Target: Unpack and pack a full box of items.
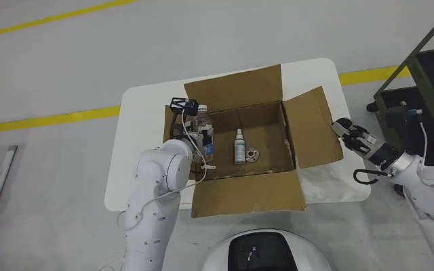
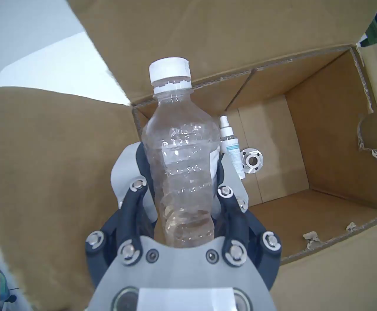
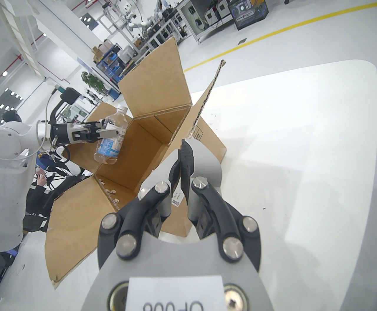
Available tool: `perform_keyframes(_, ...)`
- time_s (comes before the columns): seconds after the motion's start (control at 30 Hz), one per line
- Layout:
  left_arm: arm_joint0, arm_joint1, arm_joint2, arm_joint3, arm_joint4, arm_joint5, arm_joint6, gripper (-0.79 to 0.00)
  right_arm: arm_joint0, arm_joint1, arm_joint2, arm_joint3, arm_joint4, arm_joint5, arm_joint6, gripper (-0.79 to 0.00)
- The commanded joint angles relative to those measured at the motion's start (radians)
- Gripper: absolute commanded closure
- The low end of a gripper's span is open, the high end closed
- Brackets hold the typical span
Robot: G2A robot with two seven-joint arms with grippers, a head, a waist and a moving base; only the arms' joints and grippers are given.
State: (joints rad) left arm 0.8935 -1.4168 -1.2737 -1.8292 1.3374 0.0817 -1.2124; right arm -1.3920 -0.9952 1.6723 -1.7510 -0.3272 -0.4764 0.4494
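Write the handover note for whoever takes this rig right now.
Left pincer: shut on the water bottle, held upright over the box's left end.
Right pincer: shut at the right flap's outer edge; a grip on it is unclear.
In the box: spray bottle and metal flange, lying side by side.
Done: nothing stands outside the box.
Left: set the bottle down, then handle those two.

Premises appear to be a robotics lab or factory hall: pale coated floor (image 1: 203,40) marked with yellow lane lines (image 1: 61,118), framed workstations with screens (image 3: 250,11), blue storage bins (image 3: 113,60), and possibly another robot arm (image 3: 138,25), indistinct at distance.
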Motion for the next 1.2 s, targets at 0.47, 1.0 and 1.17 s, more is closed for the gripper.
perform_keyframes(0.47,0.014,0.019,-0.132,-0.072,-0.047,-0.024,0.015,0.0,0.0,0.002,0.021,0.008,-0.003,0.007,-0.006,0.0)
perform_keyframes(1.0,0.007,0.033,-0.196,-0.143,-0.06,-0.001,0.041,0.0,-0.012,0.009,0.089,-0.074,-0.037,0.039,-0.003,-0.785)
perform_keyframes(1.17,0.007,0.033,-0.196,-0.143,-0.06,-0.001,0.041,0.0,-0.051,0.011,0.156,-0.206,-0.074,0.053,-0.042,-0.785)
